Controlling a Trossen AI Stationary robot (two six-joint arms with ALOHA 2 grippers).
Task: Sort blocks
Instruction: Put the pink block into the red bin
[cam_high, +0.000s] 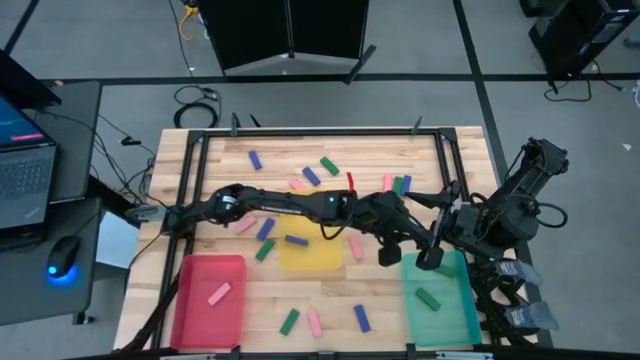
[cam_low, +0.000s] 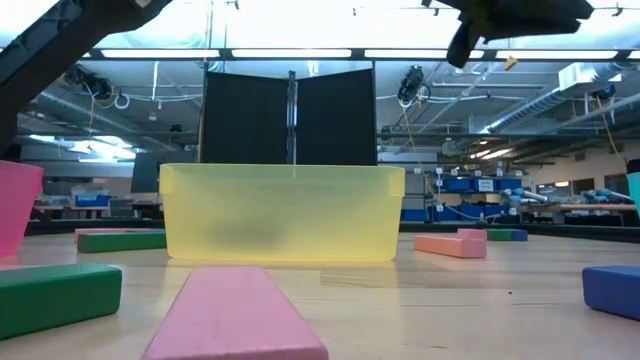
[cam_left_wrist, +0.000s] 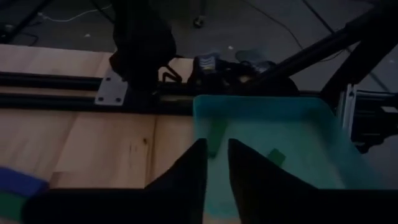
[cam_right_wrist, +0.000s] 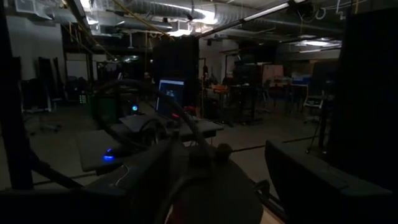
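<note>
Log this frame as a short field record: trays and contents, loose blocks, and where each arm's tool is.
red tray: one pink block
yellow tray: one blue block inside
teal tray: two green blocks
loose blocks: pink, green and blue, scattered on the wooden table
left tool: reached across to the teal tray's rim, fingers a narrow gap apart, nothing between them
right tool: raised at the teal tray's far edge, fingers apart

I work in a robotics lab: exposed ceiling pipes (cam_low: 520, 120) and strip lights (cam_low: 300, 52) overhead, shelves of blue bins (cam_low: 470, 185) behind my wooden counter (cam_high: 330, 300), and a laptop (cam_high: 22, 165) with a mouse (cam_high: 62, 256) beside it.
</note>
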